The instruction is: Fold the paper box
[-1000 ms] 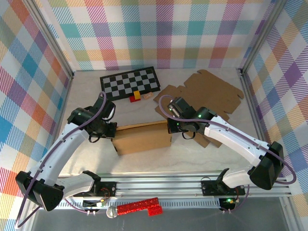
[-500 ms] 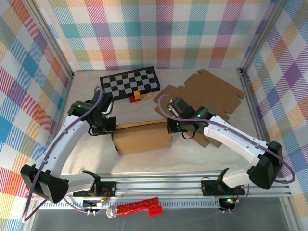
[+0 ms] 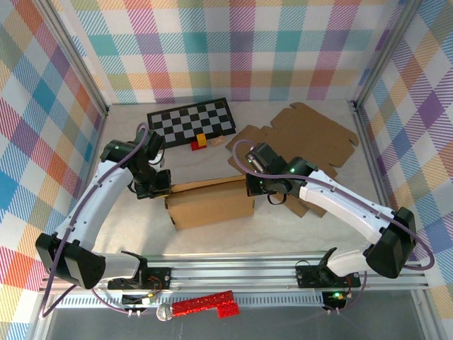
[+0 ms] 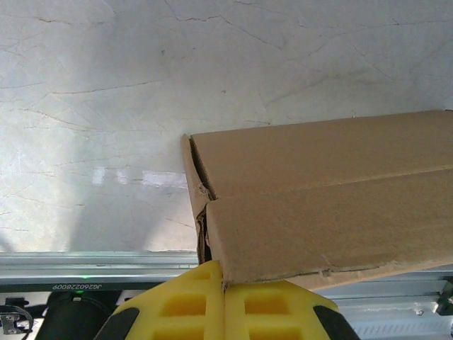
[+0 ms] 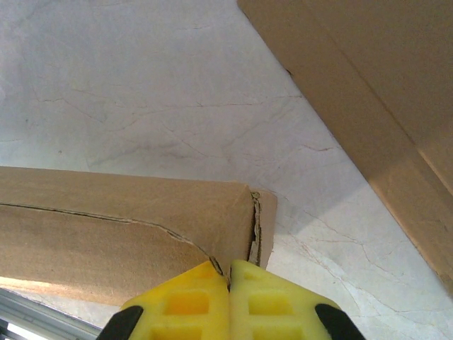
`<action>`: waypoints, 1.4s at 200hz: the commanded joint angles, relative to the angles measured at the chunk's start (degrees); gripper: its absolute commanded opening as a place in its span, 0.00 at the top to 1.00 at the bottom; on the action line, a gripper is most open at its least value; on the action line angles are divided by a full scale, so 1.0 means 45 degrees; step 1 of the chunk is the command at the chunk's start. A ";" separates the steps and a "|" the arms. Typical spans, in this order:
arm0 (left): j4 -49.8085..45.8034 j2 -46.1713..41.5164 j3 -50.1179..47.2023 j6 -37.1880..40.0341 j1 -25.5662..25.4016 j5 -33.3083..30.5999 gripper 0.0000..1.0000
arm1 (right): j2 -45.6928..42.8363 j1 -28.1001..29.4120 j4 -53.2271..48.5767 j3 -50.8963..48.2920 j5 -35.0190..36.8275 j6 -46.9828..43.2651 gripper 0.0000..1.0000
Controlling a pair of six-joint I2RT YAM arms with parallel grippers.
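Observation:
The paper box (image 3: 210,202) is a brown cardboard box lying on its side mid-table, long side left to right. My left gripper (image 3: 161,185) sits at its far left corner. In the left wrist view the yellow fingers (image 4: 177,304) are shut tight, and the box's flap edge (image 4: 325,191) rests against their tips. My right gripper (image 3: 253,185) is at the far right corner. Its jaws are also shut, tips (image 5: 228,273) pressed against the box's end corner (image 5: 106,227), where a side flap stands slightly ajar.
A flat unfolded cardboard sheet (image 3: 304,138) lies at the back right, close behind the right arm. A checkerboard (image 3: 191,120) and small red and yellow blocks (image 3: 201,140) lie at the back. The metal rail (image 3: 233,273) runs along the near edge.
The left arm has swung back and away from the near edge, its gripper staying at the box's left corner. The box has nudged slightly. The right arm is still.

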 commanded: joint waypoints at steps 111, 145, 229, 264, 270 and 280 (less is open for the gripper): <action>0.3094 -0.3911 -0.4647 -0.0882 -0.0798 -0.0551 1.00 | -0.0314 0.0167 -0.0513 -0.0758 -0.0911 0.1233 1.00; 0.3086 -0.4055 -0.5024 -0.1636 -0.2094 -0.2197 1.00 | -0.0787 0.0167 -0.1004 -0.0133 -0.1484 0.3117 0.72; 0.3143 -0.4418 -0.5258 -0.2193 -0.2846 -0.2976 1.00 | -0.3167 -0.0275 0.2238 -0.1633 -0.1787 1.2190 0.26; 0.3046 -0.4478 -0.5182 -0.2399 -0.3112 -0.3153 1.00 | -0.3238 -0.0657 0.3023 -0.2528 -0.2039 1.5149 0.22; 0.3026 -0.4475 -0.5166 -0.2434 -0.3161 -0.3204 1.00 | -0.3216 -0.0672 0.3071 -0.2720 -0.2194 1.5540 0.22; 0.3007 -0.4495 -0.5151 -0.2492 -0.3259 -0.3242 1.00 | -0.3215 -0.0697 0.3284 -0.3095 -0.2368 1.6025 0.22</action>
